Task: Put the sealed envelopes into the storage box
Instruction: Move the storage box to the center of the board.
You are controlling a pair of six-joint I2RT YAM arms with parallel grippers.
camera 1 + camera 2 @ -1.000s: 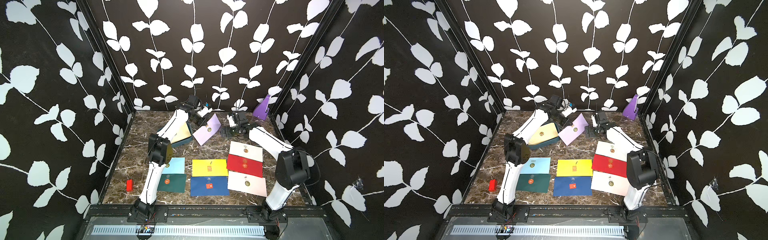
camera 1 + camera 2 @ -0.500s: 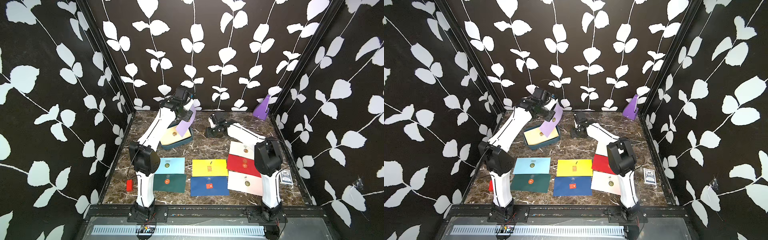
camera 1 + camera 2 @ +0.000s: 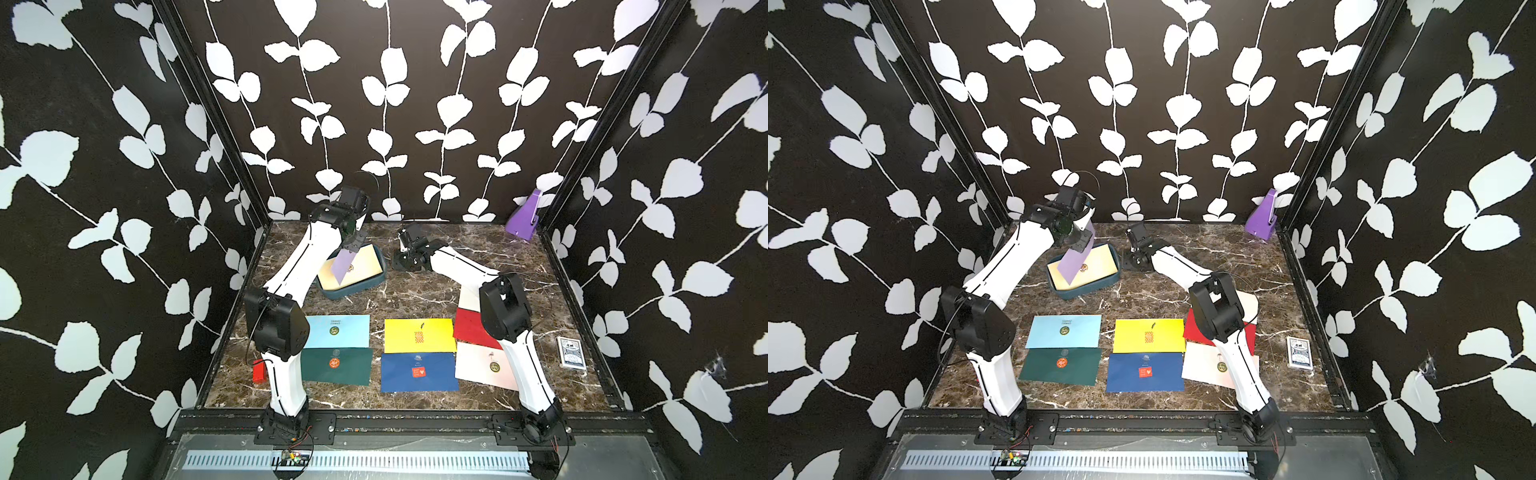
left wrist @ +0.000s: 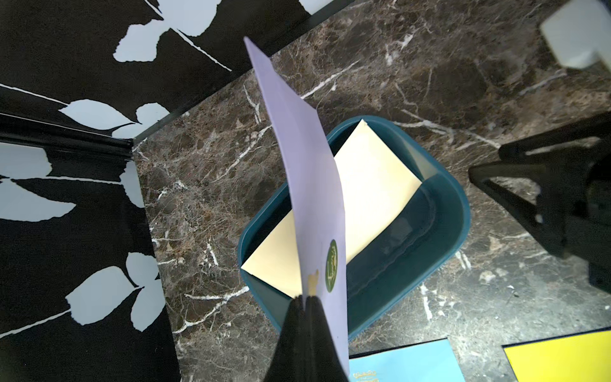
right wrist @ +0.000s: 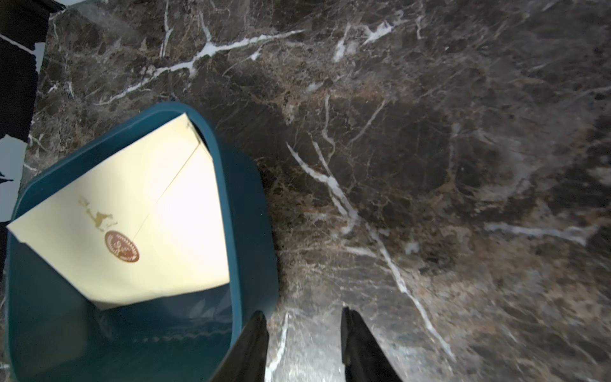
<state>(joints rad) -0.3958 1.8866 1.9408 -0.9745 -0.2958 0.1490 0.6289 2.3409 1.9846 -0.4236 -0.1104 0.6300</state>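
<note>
Nearer than the box (image 3: 353,292), spare envelopes (image 3: 417,334) lay flat, untouched; inside it the cream envelope (image 4: 373,185) sat askew, corners against the rim; above it the left gripper (image 4: 305,299) pinched the lilac envelope (image 4: 307,165) edge-on, jaws closed tight; dropped from there, it might catch a raised corner and slide out; just beside the box the right gripper (image 5: 302,317) stood part open, empty, close enough to knock it.

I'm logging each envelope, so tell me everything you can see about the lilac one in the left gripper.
The lilac envelope is flat, rectangular, matte paper, with a round dark green sticker seal and a small gold mark near the pinched end. The left gripper is shut on that end, so it hangs steeply tilted, slightly bowed, over the storage box and the cream envelope inside.
</note>
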